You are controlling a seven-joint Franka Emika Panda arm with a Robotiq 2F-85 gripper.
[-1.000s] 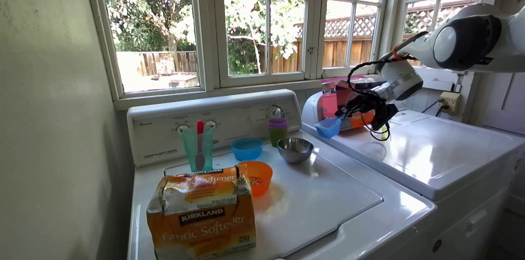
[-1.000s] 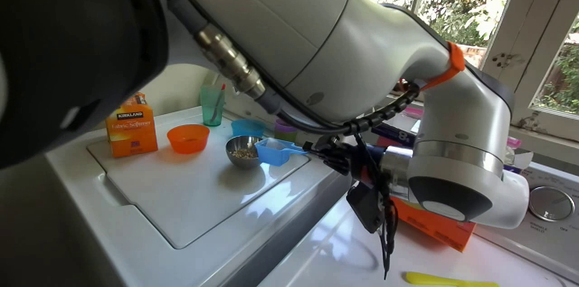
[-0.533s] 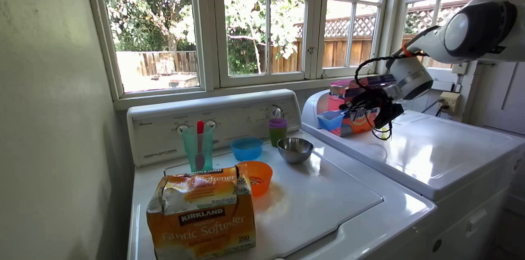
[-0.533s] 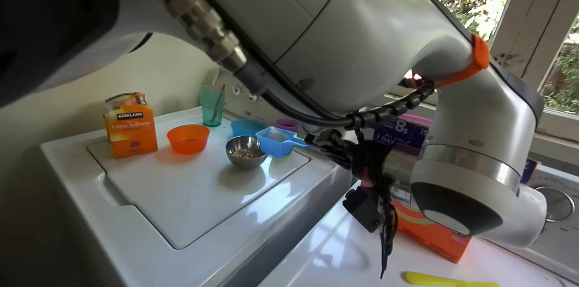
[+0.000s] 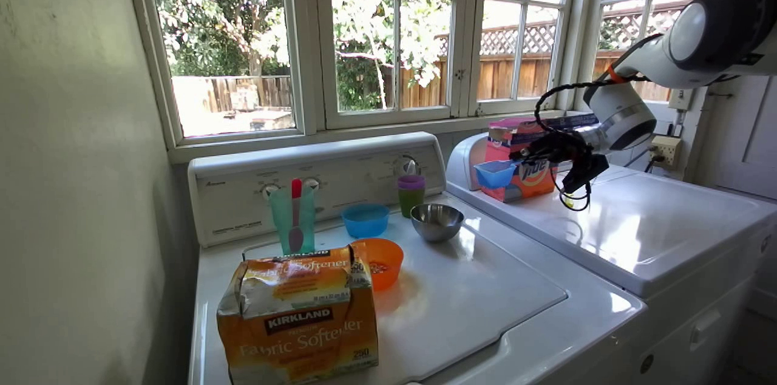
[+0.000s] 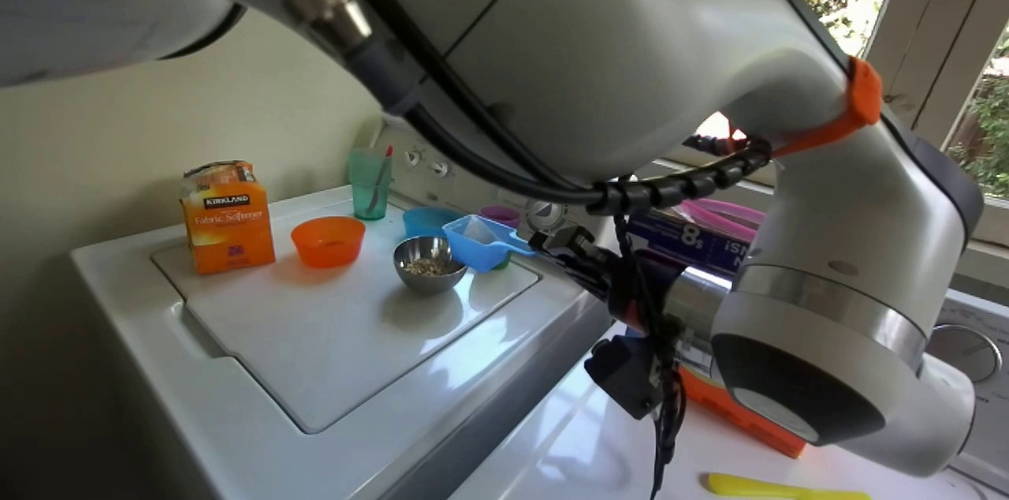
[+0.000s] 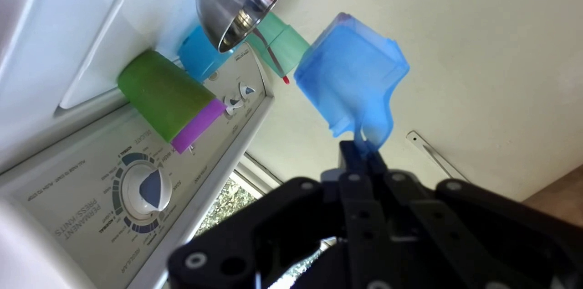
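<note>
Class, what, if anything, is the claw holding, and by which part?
The claw is shut on a blue plastic scoop, holding it by the free end of its handle.

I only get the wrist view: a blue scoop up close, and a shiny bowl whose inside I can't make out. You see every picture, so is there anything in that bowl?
Observer: Yes. In an exterior view, small tan bits lie in the bottom of the metal bowl.
Operator: Neat! And what big thing stands nearby that I can't see?
Observer: A pink and orange box: in an exterior view it shows behind the blue scoop and the tool.
Operator: Anything lying flat over there?
Observer: In an exterior view, a long yellow item lies on the white machine top, partly cut off by the picture's edge.
</note>
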